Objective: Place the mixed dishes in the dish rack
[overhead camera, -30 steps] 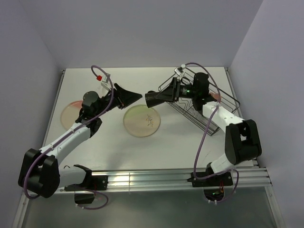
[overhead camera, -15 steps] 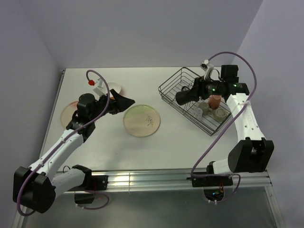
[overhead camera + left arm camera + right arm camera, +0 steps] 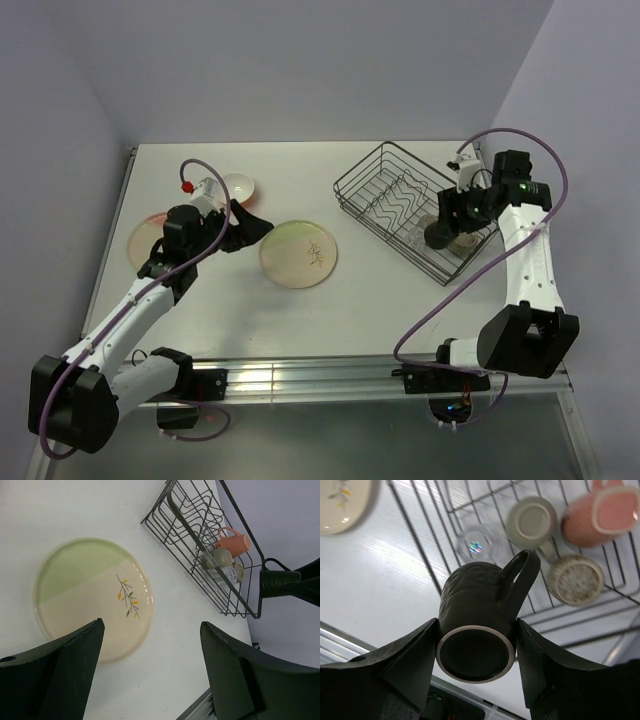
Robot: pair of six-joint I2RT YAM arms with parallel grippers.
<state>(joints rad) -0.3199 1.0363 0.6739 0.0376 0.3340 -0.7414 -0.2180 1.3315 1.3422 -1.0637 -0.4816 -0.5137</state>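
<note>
Cup placement is the step in hand. The right gripper [image 3: 476, 647] has its jaws pinching the black cup [image 3: 475, 625] by its sides, with the handle pointing to the upper right of the wrist view. It hangs over the lower right end of the dish rack [image 3: 385, 165], above the clear glass [image 3: 476, 545]. The grey-green cup [image 3: 532, 521], pink cup [image 3: 600, 517] and small speckled bowl [image 3: 575, 580] are crowded just beside.

To do it well, lower the cup into a free gap beside the glass with the handle turned away from its neighbours. Let go only once the wires bear it.

The left gripper [image 3: 152, 630], jaws spread, hovers over the cream-green plate [image 3: 90, 600]. That plate lies flat on the surface [image 3: 300, 320], so its rim will probably need a shallow, edge-on approach.
</note>
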